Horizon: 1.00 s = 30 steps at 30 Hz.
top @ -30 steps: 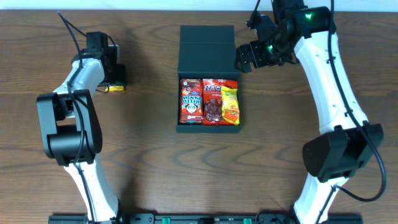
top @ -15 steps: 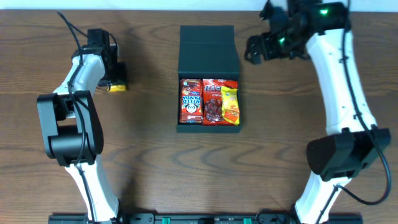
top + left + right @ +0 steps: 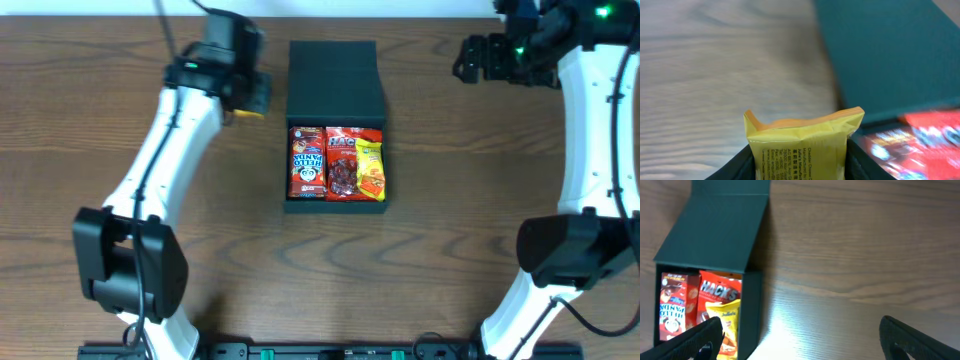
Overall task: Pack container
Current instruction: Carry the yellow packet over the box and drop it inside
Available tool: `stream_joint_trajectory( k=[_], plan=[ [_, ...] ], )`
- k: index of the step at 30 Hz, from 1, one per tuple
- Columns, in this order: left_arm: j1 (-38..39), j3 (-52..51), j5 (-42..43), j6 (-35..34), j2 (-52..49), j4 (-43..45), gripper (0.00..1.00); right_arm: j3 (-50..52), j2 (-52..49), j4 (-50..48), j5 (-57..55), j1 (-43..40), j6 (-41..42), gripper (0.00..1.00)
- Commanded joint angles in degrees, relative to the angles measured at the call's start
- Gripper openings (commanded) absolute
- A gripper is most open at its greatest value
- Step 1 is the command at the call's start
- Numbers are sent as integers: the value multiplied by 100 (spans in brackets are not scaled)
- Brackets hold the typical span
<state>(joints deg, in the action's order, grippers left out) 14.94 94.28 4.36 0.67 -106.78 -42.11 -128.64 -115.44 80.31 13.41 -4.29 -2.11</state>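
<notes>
Wood-grain table (image 3: pixel 200 250) bearing the container (image 3: pixel 335 206) at centre, lid (image 3: pixel 335 70) flapped back, exposing a row of snack packets (image 3: pixel 335 162). Right gripper (image 3: pixel 805 340) spread wide, empty, parked far right, probably clearing room. Left gripper (image 3: pixel 797 162) clamped on a yellow packet (image 3: pixel 800 142) just beside the lid, seemingly for packing.

Our left gripper (image 3: pixel 251 95) stretches forward, clamped on a packet (image 3: pixel 800 142); our right gripper (image 3: pixel 470 61) hangs, jaws spread wide.

HELLO PANDA red packet (image 3: pixel 308 162), HACKS middle packet (image 3: pixel 720 291)
</notes>
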Motion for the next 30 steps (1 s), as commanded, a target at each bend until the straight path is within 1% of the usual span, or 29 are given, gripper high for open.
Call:
stream_joint_trajectory(
  k=[1,4,7,13,15,19,25,27,28,29,30],
  plan=[
    [437,48,7,-376,-42,-146,43,-146,111,31,-11,-140,127,99],
    [815,44,11,-658,-114,-162,43,-144,111,28,-11,-170,125,99],
    [1165,42,9,-1095,-214,-155,43,-144,111,28,-11,-168,122,99],
    [1526,39,17,-2002,-546,-109,43,-144,111,31,-13,-168,122,99],
    [1620,39,24,-2138,-691,-15,43,-144,111,31,-13,-168,120,99],
    [1768,39,219,-2194,-892,216,43,-144,111,31,-13,-170,120,99],
    [1860,39,299,-2557,-981,319,42,-144,111,31,-13,-168,120,99],
    [1858,39,297,-2562,-981,363,43,-144,111,31,-13,-168,120,99],
    [1858,39,297,-2562,-981,396,49,-144,111,31,-13,-168,120,99],
    [1858,39,297,-2562,-981,444,61,-142,111,31,-13,-168,120,99],
    [1858,39,313,-2562,-981,483,66,-144,111,33,-13,-168,120,99]
  ],
)
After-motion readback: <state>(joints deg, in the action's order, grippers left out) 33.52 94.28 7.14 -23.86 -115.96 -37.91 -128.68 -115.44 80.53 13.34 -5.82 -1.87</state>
